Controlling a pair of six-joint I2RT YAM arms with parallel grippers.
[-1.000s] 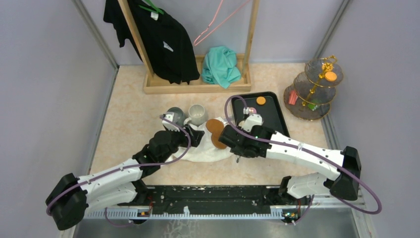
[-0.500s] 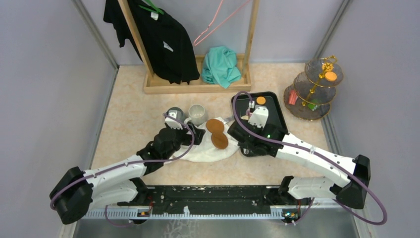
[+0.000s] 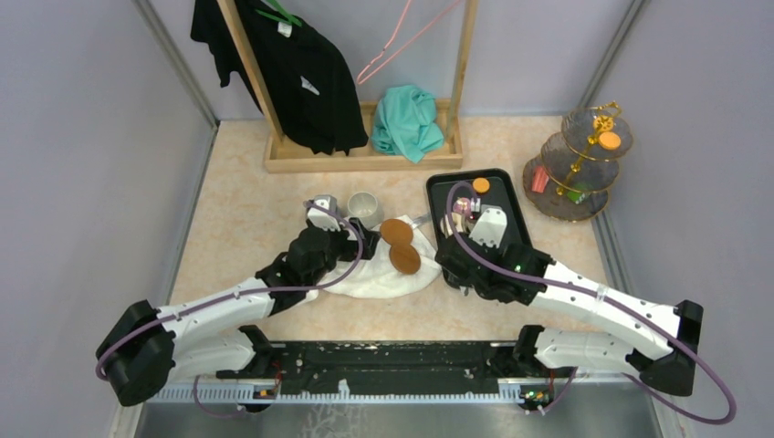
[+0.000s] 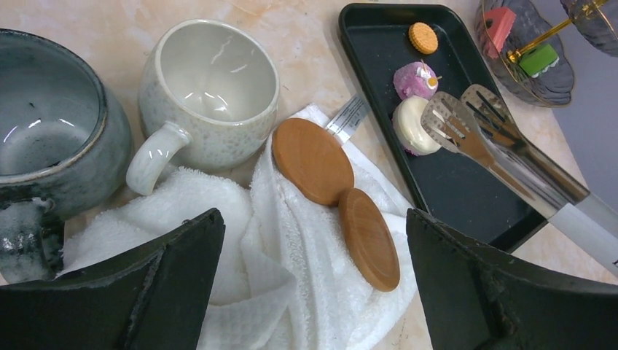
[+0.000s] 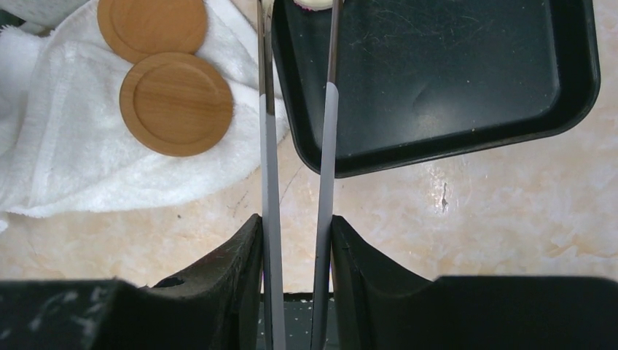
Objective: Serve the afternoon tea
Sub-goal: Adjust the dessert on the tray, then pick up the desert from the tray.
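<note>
The glass three-tier stand [image 3: 577, 164] with gold frame stands at the far right, holding an orange disc [image 3: 610, 140], a red piece [image 3: 540, 180] and a green piece [image 3: 575, 193]. On the black tray [image 4: 466, 197] lie an orange disc [image 4: 422, 37], a pink doughnut [image 4: 414, 79] and a white doughnut [image 4: 408, 125]. My right gripper [image 5: 295, 240] is shut on long metal tongs [image 5: 328, 109]; their tips [image 4: 455, 120] sit right beside the white doughnut. My left gripper [image 4: 313, 277] is open and empty above the white towel [image 4: 291, 255]. The grey mug [image 4: 44, 146] stands to its left.
A white speckled mug [image 4: 211, 95] stands beside the grey one. Two wooden coasters [image 3: 396, 231] [image 3: 404, 259] lie on the towel. A wooden clothes rack [image 3: 365, 155] with a black shirt and a teal cloth [image 3: 406, 121] stands at the back. Walls close in left and right.
My right arm has swung right and slightly back, carrying the tongs from over the coasters to the tray's doughnuts. My left arm has reached slightly forward toward the mugs.
</note>
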